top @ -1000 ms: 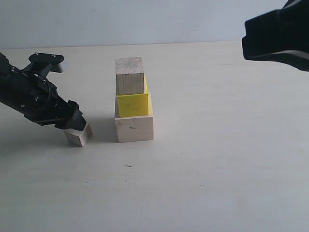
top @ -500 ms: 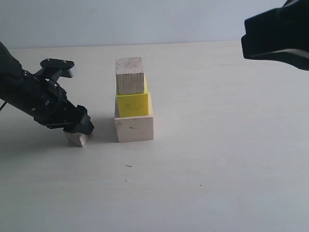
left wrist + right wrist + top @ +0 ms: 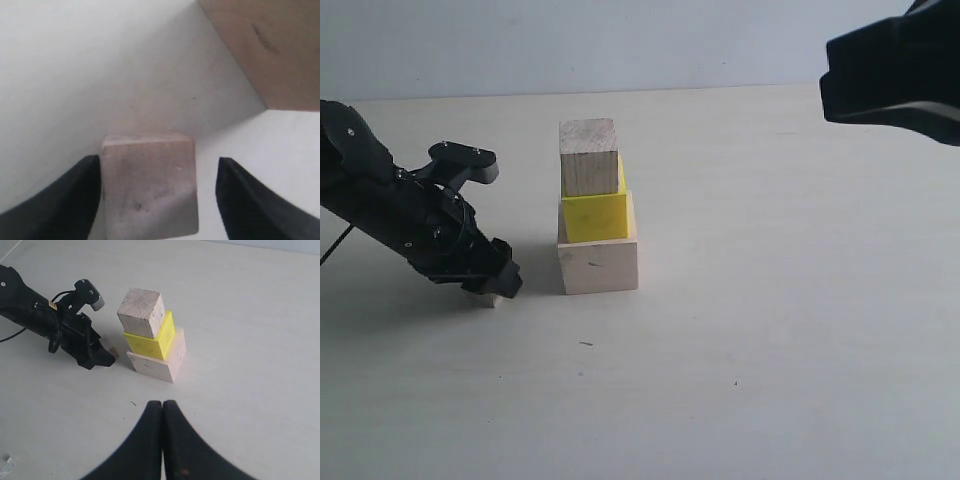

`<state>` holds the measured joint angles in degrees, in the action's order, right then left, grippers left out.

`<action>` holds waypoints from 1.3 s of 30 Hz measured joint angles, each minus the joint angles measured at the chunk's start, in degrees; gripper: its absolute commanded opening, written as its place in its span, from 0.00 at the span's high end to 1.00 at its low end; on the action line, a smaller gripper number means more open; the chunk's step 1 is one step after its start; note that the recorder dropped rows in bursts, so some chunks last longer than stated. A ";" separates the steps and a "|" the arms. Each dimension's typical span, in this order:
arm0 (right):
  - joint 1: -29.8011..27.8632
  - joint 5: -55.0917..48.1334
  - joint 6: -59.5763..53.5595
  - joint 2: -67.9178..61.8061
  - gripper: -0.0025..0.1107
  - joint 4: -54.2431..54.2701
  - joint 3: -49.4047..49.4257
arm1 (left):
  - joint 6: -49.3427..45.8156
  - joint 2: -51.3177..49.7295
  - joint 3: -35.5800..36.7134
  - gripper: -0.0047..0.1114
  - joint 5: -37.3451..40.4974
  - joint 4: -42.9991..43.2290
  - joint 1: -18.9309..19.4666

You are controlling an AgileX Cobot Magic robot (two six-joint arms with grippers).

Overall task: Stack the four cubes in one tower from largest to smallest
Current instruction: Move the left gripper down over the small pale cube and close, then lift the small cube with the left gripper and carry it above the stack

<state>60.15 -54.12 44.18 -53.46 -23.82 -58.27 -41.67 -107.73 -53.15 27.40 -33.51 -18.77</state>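
The step in hand is the pick-up of the last piece. The left hand (image 3: 492,283) sits low over the small cube (image 3: 148,185), which rests on the surface (image 3: 770,350) between the hand's fingers (image 3: 55,200). The hand is open: one finger looks to touch the cube's side, and the other stands clear of it.

Just beside the hand the stack is three high: large pale cube (image 3: 598,265), yellow cube (image 3: 595,216), then medium cube (image 3: 588,157) on top. The right hand (image 3: 162,412) hangs well away and higher, its fingers pressed together on nothing.

Next, the left hand probably has to close squarely on the small cube, lift it above the medium cube and set it centred there without nudging the slightly offset stack.

Compared with half a second earlier, the left hand has dropped and slid toward the stack, so the small cube is nearly hidden beneath it. The stack and the right hand have not moved.
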 measured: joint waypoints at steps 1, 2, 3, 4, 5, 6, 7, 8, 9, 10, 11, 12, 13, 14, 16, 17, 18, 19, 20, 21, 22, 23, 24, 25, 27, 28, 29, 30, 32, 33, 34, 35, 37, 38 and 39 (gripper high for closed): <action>0.00 0.00 0.00 0.00 0.98 0.00 0.00 | 0.00 0.00 -0.04 0.57 -0.14 0.00 0.00; 0.00 0.00 0.00 0.00 0.98 0.00 0.00 | 0.00 0.00 -0.04 0.61 -0.25 0.10 0.00; 0.00 0.00 0.00 0.00 0.98 0.00 0.00 | 0.00 0.00 -0.04 0.67 -0.38 0.10 0.00; 0.00 0.00 0.00 0.00 0.98 0.00 0.00 | 0.00 0.00 -0.04 0.70 -0.48 0.10 0.00; 0.00 0.00 0.00 0.00 0.98 0.00 0.00 | 0.00 0.00 -0.04 0.73 -0.47 0.10 0.00; 0.00 0.00 0.00 0.00 0.98 0.00 0.00 | 0.00 0.00 -0.04 0.76 -0.47 0.10 0.00; 0.00 0.00 0.00 0.00 0.98 0.00 0.00 | 0.15 0.28 -0.04 0.79 -0.47 0.10 0.00; 0.00 0.00 0.00 0.00 0.98 0.00 0.00 | 0.15 0.45 -0.04 0.82 -0.47 0.10 0.00; 0.00 0.00 0.00 0.00 0.98 0.00 0.00 | 0.15 1.03 -0.04 0.86 -0.47 0.10 0.00; 0.00 -0.10 0.00 0.00 0.98 0.00 0.00 | 0.23 1.74 -0.04 0.89 -0.35 0.10 0.00; 0.00 -0.10 0.00 0.00 0.98 0.00 0.00 | 0.27 2.67 -0.04 0.92 -0.24 0.10 0.00; 0.00 -0.10 0.00 0.00 0.98 0.00 0.00 | 0.27 3.57 -0.04 0.96 -0.12 0.10 -0.10; 0.00 -0.22 0.00 0.00 0.98 0.00 0.00 | 0.27 5.06 -0.04 0.96 0.17 0.22 -0.10; 0.00 -0.22 0.00 0.00 0.98 0.00 0.00 | 0.27 6.15 -0.04 0.96 0.61 0.46 -0.10; 0.00 -0.22 0.00 0.00 0.98 0.00 0.00 | 0.36 9.06 -0.79 0.96 2.52 1.41 0.39; 0.00 -0.22 0.00 0.00 0.98 0.00 0.00 | 0.83 10.26 -1.44 0.96 3.57 2.22 0.56; 0.00 -0.36 0.00 0.00 0.98 0.00 0.00 | 1.68 11.78 -2.33 0.96 5.12 3.48 0.84; 0.00 -0.44 0.00 0.00 0.98 0.00 0.00 | 2.58 13.31 -3.45 0.96 6.93 4.81 1.10; 0.00 -0.44 0.00 0.00 0.98 0.00 0.00 | 3.32 14.51 -4.49 0.96 8.91 6.07 1.35; 0.00 -0.48 0.00 0.00 0.98 0.00 0.00 | 4.17 15.97 -6.02 0.96 10.98 7.60 1.58; 0.00 -0.48 0.00 0.00 0.98 0.00 0.00 | 4.64 17.37 -7.74 0.96 13.27 9.13 1.74; 0.00 -0.58 0.00 0.00 0.98 0.00 0.00 | 4.94 18.70 -9.24 0.96 15.11 10.10 1.96; 0.00 -0.70 0.00 0.00 0.98 0.00 0.00 | 5.22 19.90 -11.35 0.96 17.46 11.13 2.20; 0.00 -0.85 0.00 0.00 0.98 0.00 0.00 | 5.37 20.88 -13.67 0.96 19.80 11.76 2.63; 0.00 -1.09 0.00 0.00 0.98 0.00 0.00 | 5.62 22.07 -19.01 0.96 23.89 12.25 3.44; 0.00 -1.22 0.00 0.00 0.98 0.00 0.00 | 5.62 22.36 -21.92 0.96 26.01 12.25 3.72; 0.00 -1.35 -0.10 0.00 0.98 0.00 0.00 | 5.31 22.34 -24.76 0.96 28.09 11.99 3.96; 0.00 -1.44 -0.10 0.00 0.98 0.00 0.00 | 4.55 22.34 -27.01 0.96 29.82 11.51 4.23; 0.00 -1.49 -0.10 0.00 0.98 0.00 0.00 | 1.77 21.65 -32.30 0.96 35.08 9.47 4.44; 0.00 -1.49 -0.10 0.00 0.98 0.00 0.00 | 0.34 21.01 -34.23 0.96 37.78 8.14 4.44; 0.00 -1.49 -0.10 0.00 0.98 0.00 0.00 | -1.54 20.25 -36.47 0.96 39.68 6.15 4.44; 0.00 -1.49 -0.10 0.00 0.98 0.00 0.00 | -3.32 19.40 -38.50 0.96 40.81 4.04 4.44; 0.00 -1.58 -0.10 0.00 0.98 0.15 0.00 | -5.22 18.01 -41.51 0.96 41.62 1.53 4.23; 0.00 -1.71 -0.10 0.00 0.98 0.24 0.00 | -6.02 17.32 -42.91 0.96 41.81 1.33 3.90; 0.00 -1.71 -0.10 0.00 0.98 0.39 0.00 | -6.73 16.82 -44.16 0.96 41.94 1.33 3.49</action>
<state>60.15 -55.83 44.08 -53.46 -23.43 -58.27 -48.40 -90.91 -97.31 69.34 -32.18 -15.29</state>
